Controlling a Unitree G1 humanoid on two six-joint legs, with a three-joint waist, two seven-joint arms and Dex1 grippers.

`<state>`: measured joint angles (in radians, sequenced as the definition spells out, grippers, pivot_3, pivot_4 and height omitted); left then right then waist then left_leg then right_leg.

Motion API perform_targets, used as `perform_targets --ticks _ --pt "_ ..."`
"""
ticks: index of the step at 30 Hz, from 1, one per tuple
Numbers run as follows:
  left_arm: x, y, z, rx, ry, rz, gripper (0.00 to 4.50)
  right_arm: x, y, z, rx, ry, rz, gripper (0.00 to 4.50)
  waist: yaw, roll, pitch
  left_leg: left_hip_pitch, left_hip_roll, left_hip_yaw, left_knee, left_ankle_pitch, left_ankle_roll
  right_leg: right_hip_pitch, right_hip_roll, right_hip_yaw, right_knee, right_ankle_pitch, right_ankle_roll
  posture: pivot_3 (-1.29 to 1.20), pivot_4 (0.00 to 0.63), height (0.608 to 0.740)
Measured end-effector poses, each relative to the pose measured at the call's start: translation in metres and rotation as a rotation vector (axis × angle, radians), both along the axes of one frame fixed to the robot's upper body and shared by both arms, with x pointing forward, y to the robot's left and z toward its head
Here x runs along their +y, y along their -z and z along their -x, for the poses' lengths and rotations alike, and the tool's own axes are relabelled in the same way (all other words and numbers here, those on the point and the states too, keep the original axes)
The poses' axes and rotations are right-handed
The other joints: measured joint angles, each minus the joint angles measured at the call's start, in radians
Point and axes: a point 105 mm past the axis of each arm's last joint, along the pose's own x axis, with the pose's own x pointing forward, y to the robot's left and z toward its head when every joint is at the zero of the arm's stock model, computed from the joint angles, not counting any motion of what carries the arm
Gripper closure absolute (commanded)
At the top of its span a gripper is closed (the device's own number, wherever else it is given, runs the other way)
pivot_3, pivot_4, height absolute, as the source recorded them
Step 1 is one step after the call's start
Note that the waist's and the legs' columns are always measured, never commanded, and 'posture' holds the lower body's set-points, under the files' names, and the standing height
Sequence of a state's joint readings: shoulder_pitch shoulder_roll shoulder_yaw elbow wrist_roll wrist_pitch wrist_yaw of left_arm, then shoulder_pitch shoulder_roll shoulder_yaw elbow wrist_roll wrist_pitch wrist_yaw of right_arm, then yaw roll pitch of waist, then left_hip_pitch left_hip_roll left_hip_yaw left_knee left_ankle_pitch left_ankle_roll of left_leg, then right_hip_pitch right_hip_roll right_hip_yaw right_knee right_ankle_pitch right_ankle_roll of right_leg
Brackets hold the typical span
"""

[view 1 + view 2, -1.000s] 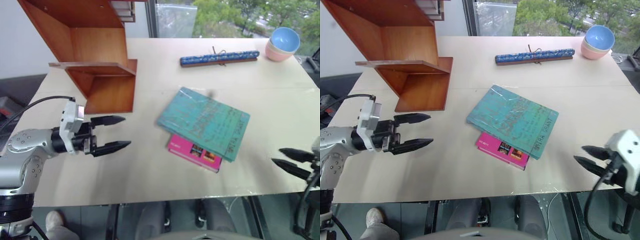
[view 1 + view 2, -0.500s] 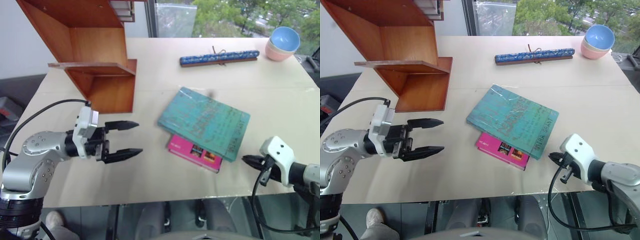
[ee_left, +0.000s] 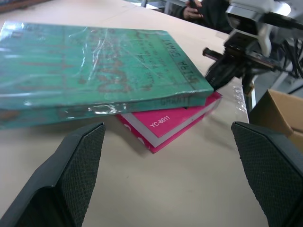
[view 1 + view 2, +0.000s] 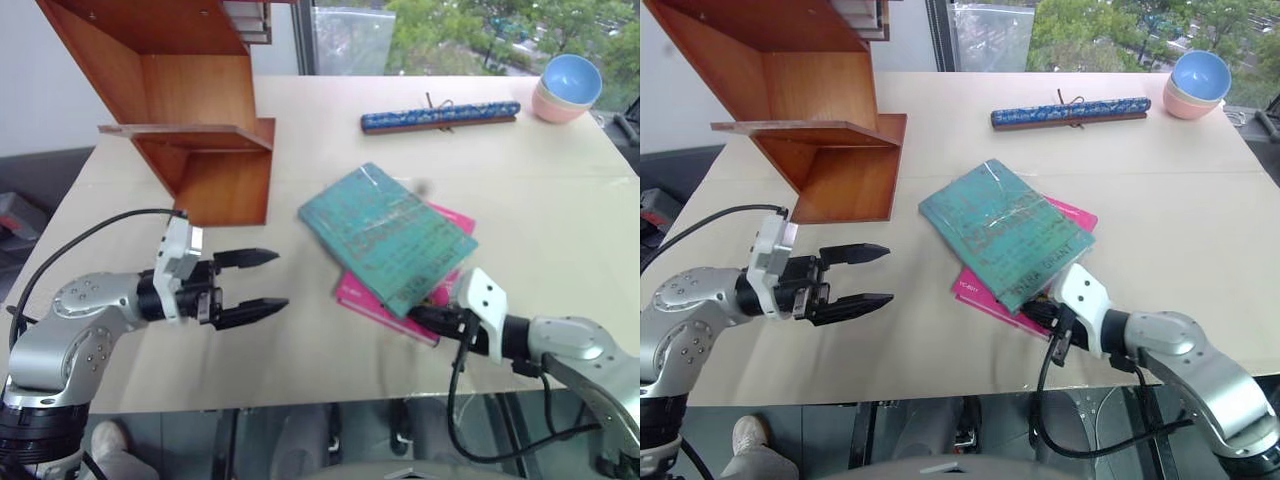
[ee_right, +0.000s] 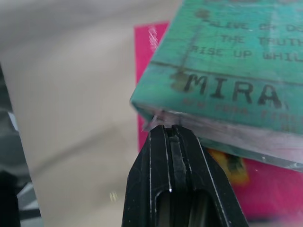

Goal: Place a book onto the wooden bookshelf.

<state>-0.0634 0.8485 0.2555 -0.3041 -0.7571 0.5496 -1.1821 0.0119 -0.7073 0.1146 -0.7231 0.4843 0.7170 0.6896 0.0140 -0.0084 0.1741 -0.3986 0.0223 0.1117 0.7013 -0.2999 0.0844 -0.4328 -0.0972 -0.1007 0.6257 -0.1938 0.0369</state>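
Two books stacked mid-desk: the book [image 4: 388,237], teal-green and glossy, lying flat and skewed on top of a smaller pink book [image 4: 441,218], whose corners poke out beyond its far-right edge and near edge. Both resting on the pale desk [image 4: 300,350], well apart from the wooden bookshelf [image 4: 190,130] standing at the far-left corner. Some books on the upper shelf board.

Left gripper [image 4: 255,283] hovering just above the desk, in front of the bookshelf's lower compartment and left of the books, pointing toward them. Jaws spread wide, gripping nothing; from the left wrist view, the two black fingers [image 3: 71,179] framing the spine side of the teal book [image 3: 94,71] with the pink one [image 3: 165,125] under it.

Right gripper [image 4: 418,316] low at the near corner of the stack, tips against the teal book's near corner. Jaws pressed fully together, nothing between them; in the right wrist view the closed tip [image 5: 169,142] touching the bottom edge of the teal cover's corner [image 5: 227,71], just above the pink book.

Further back on the desk: a long blue patterned roll [image 4: 440,115] lying crosswise, and stacked bowls [image 4: 567,87], blue over pink, at the far-right corner.
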Motion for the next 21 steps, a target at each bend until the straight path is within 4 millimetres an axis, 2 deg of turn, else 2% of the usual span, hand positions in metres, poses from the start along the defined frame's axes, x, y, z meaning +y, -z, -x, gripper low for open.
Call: perform_targets --ticks 2,3,5,6,7,9,11,12,17,21 --pt "0.000 0.004 -0.002 0.036 -0.036 0.020 0.00 0.000 0.000 0.001 0.000 0.000 -0.003 4.44 0.000 0.000 0.000 0.000 0.000 0.000 0.000 0.000 0.000 0.000 0.000 0.000 0.000 0.001 0.001 0.00 0.150 0.738" --pt "0.000 0.008 -0.004 0.076 -0.074 0.044 0.00 -0.002 0.000 0.005 0.008 0.005 -0.012 4.07 0.002 0.000 0.000 0.000 0.000 0.000 0.000 0.000 0.000 0.000 0.000 0.000 0.000 0.002 0.003 0.00 0.150 0.738" --pt "-0.002 0.012 -0.007 0.139 -0.131 0.078 0.00 -0.013 0.000 0.015 0.043 0.032 -0.033 3.68 0.004 0.000 0.000 -0.001 0.000 -0.001 0.000 0.000 0.000 0.000 0.000 -0.001 0.000 0.002 0.004 0.00 0.150 0.738" --pt "-0.002 0.013 -0.007 0.148 -0.138 0.080 0.00 -0.015 -0.001 0.016 0.043 0.033 -0.034 3.30 0.006 0.000 0.000 -0.001 -0.001 -0.001 0.000 0.000 0.000 0.001 -0.001 0.000 0.000 0.002 0.004 0.00 0.150 0.738" --pt "-0.002 0.019 -0.008 0.224 -0.186 0.088 0.00 -0.032 -0.003 0.032 0.075 0.066 -0.018 2.80 0.007 0.000 0.000 0.000 -0.001 -0.002 0.000 0.000 0.000 0.002 -0.001 0.000 0.000 0.002 0.004 0.00 0.150 0.738" --pt "-0.002 0.023 -0.009 0.279 -0.212 0.096 0.00 -0.042 -0.010 0.042 0.072 0.098 -0.019 1.89 0.004 -0.001 -0.001 0.000 0.000 -0.002 0.000 0.000 0.000 0.002 0.000 0.000 0.000 0.002 0.004 0.00 0.150 0.738" --pt "-0.005 0.026 -0.010 0.347 -0.233 0.107 0.00 -0.053 -0.026 0.047 0.005 0.155 -0.017 1.21 0.001 -0.001 -0.001 0.002 0.000 -0.002 0.000 0.000 0.000 0.003 0.000 0.000 0.001 0.002 0.005 0.00 0.150 0.738" --pt "-0.008 0.027 -0.011 0.392 -0.245 0.114 0.00 -0.061 -0.039 0.048 -0.060 0.195 -0.009 0.69 0.000 -0.001 -0.001 0.002 0.000 -0.002 0.001 0.000 -0.001 0.003 0.000 0.001 0.001 0.002 0.005 0.00 0.150 0.738" --pt "-0.017 0.031 -0.022 0.558 -0.278 0.162 0.00 -0.068 -0.069 0.050 -0.194 0.204 -0.011 0.69 0.001 -0.002 -0.002 0.005 0.000 -0.001 0.002 -0.002 -0.005 0.004 0.001 0.003 0.004 0.002 0.004 0.00 0.150 0.738" --pt "-0.035 0.039 -0.038 0.740 -0.293 0.249 0.00 -0.053 -0.099 0.049 -0.305 0.119 -0.063 0.69 0.001 -0.005 -0.002 0.004 0.000 -0.002 0.003 0.001 -0.001 0.004 0.000 0.006 0.005 0.002 0.004 0.00 0.150 0.738"
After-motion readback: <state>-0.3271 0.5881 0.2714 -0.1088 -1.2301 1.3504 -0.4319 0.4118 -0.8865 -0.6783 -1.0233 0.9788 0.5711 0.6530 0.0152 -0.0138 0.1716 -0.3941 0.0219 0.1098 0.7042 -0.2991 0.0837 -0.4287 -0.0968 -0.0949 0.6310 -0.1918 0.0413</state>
